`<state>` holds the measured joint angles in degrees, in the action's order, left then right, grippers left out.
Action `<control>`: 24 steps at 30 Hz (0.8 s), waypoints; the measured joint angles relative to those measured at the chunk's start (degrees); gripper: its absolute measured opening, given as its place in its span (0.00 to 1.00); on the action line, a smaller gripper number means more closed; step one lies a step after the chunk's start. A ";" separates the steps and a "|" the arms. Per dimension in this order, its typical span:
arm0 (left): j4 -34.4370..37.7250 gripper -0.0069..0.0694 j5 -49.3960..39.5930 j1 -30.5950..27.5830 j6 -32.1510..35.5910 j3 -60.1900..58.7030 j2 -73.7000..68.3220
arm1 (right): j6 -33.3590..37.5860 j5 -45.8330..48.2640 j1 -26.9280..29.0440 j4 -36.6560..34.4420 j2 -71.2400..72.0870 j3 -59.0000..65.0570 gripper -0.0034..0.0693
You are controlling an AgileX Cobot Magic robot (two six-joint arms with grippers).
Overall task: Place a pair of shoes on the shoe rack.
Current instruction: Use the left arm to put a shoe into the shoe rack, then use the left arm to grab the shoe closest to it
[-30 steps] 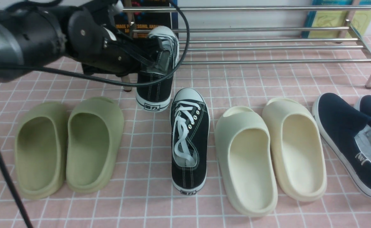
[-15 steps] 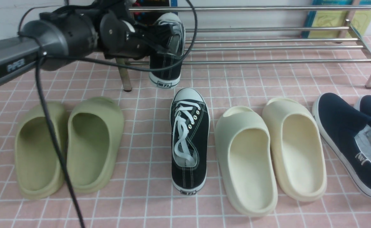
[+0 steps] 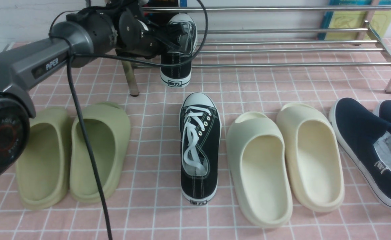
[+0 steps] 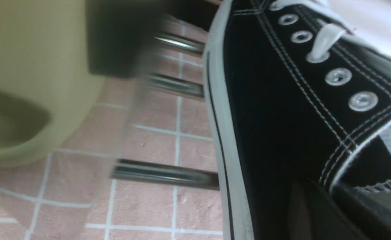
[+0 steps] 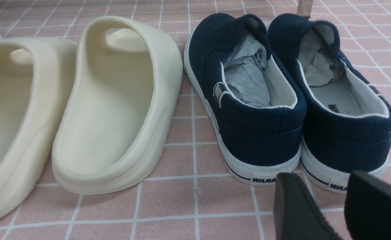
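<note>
the first black sneaker (image 3: pixel 177 50) is held up at the left end of the shoe rack (image 3: pixel 282 50). its white toe is pointed up and its heel is hung down in front of the low bars. whether the bars are touched by it cannot be told. it is pinched at the side of its opening by the jaws of the left gripper (image 3: pixel 173 35), which are closed on it. the second black sneaker (image 3: pixel 199 146) is laid flat on the pink tiled floor (image 3: pixel 155 220), at about 6 o'clock from the first one and just a small gap away from it, with its toe turned toward the rack. the green slides (image 3: pixel 72 153) are set side by side at 9 o'clock from it, and the cream slides (image 3: pixel 282 160) at 3 o'clock. the navy slip-on shoes (image 3: pixel 369 146) are placed farther out at 3 o'clock, past the cream slides. the right gripper (image 5: pixel 329 193) is seen only in the right wrist view, near the heels of the navy shoes, and its jaws are spread apart.
</note>
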<state>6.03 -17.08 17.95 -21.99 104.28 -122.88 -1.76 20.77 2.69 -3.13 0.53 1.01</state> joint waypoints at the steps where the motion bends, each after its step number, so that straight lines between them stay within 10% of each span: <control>1: -0.07 0.14 0.00 0.00 0.00 0.00 -0.05 | 0.00 0.00 0.00 0.00 0.00 0.00 0.38; 14: -3.07 0.64 -11.71 0.00 2.48 1.32 5.83 | 0.00 0.00 0.00 0.00 0.00 0.00 0.38; 24: -4.01 0.69 -39.90 0.08 16.93 1.70 14.68 | 0.00 0.00 0.00 0.00 0.00 0.00 0.38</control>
<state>2.02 -56.98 18.03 -5.06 105.99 -108.20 -1.76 20.77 2.69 -3.13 0.53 1.01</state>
